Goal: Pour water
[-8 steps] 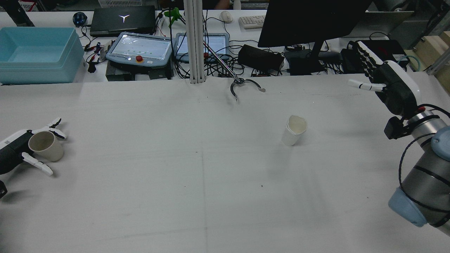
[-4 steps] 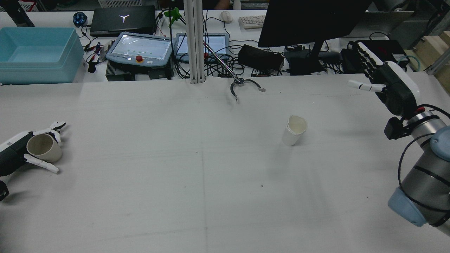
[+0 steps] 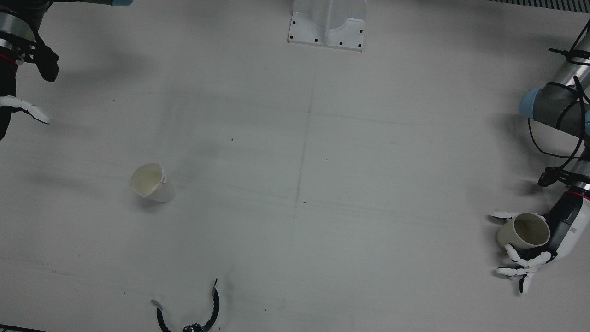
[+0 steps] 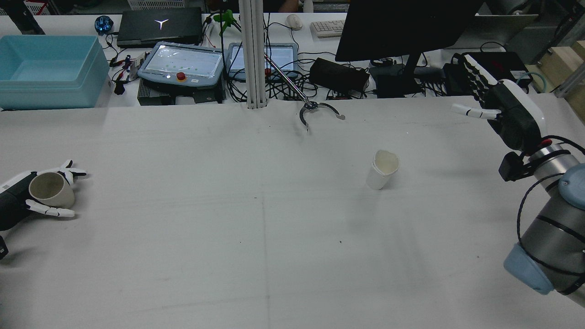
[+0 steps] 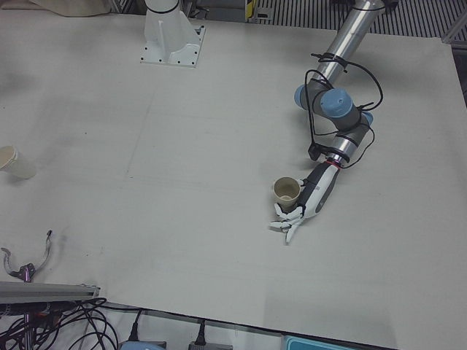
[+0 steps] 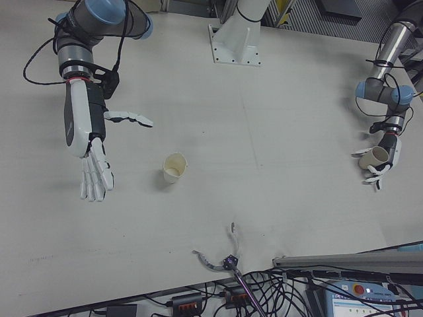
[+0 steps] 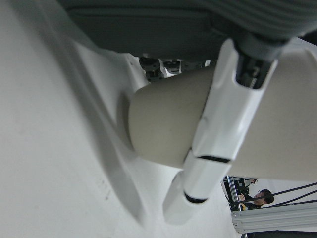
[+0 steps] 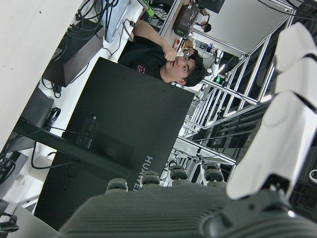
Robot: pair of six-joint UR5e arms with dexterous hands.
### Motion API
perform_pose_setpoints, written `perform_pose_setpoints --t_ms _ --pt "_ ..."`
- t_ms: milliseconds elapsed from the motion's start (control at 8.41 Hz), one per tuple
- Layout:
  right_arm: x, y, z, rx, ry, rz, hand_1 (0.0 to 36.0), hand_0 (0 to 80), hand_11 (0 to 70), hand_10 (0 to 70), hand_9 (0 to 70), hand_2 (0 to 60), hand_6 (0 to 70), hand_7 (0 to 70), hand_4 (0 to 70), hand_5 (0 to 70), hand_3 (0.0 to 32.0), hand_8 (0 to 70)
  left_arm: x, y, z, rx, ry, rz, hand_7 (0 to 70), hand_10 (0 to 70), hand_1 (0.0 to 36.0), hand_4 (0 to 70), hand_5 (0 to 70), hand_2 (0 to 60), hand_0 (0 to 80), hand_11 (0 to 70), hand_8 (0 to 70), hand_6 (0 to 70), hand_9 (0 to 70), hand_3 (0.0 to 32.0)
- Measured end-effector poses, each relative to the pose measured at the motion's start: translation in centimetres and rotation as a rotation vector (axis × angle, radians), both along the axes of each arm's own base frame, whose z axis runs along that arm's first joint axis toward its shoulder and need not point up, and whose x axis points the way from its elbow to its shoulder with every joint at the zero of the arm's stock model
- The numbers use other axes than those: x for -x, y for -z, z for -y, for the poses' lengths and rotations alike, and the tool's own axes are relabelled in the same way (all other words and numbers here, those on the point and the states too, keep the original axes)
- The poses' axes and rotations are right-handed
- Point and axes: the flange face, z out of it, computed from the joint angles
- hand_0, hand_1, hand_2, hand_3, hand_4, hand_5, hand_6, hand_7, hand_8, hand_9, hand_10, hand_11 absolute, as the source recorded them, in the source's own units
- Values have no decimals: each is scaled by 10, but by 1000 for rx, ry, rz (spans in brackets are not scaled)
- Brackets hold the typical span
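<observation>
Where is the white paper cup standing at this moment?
In the rear view the white paper cup stands alone right of the table's centre, in front of the metal grabber claw, far from the left robot hand with its beige cup.

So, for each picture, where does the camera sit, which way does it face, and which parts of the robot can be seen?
Front view: overhead, looking down; left robot hand shut on beige cup.
Rear view: high behind the arms, facing forward; both hands, right robot hand open.
Left-front view: operators' side; left arm, same beige cup.
Right-front view: operators' side; both arms, white paper cup.
Left hand view: on the left hand; fingers around the cup.
Right hand view: on the right hand; monitor, a person.
Front and rear views share both cups.
</observation>
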Motion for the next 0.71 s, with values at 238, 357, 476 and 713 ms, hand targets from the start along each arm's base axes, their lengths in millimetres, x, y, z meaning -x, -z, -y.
perform_pose_setpoints --t_ms 238,357,476,713 --pt "0 2 1 -3 0 3 137 457 0 0 11 181 79 28 0 46 96 28 12 16 4 48 15 -82 156 138 360 700 700 600 800 233 70 203 29 0" --pt "0 3 1 -4 -1 4 138 457 0 0 9 181 79 28 0 46 96 26 26 40 11 42 38 -116 145 135 360 700 700 600 800 228 68 200 23 0" --pt "0 4 1 -6 -1 6 140 456 0 0 11 186 80 29 0 46 96 28 38 61 15 29 53 -142 137 133 360 700 700 600 800 225 66 197 16 0" --pt "2 6 3 -11 0 9 140 456 0 0 12 188 82 29 0 46 92 30 44 93 17 6 23 -179 120 125 360 700 700 600 800 211 60 185 10 0"
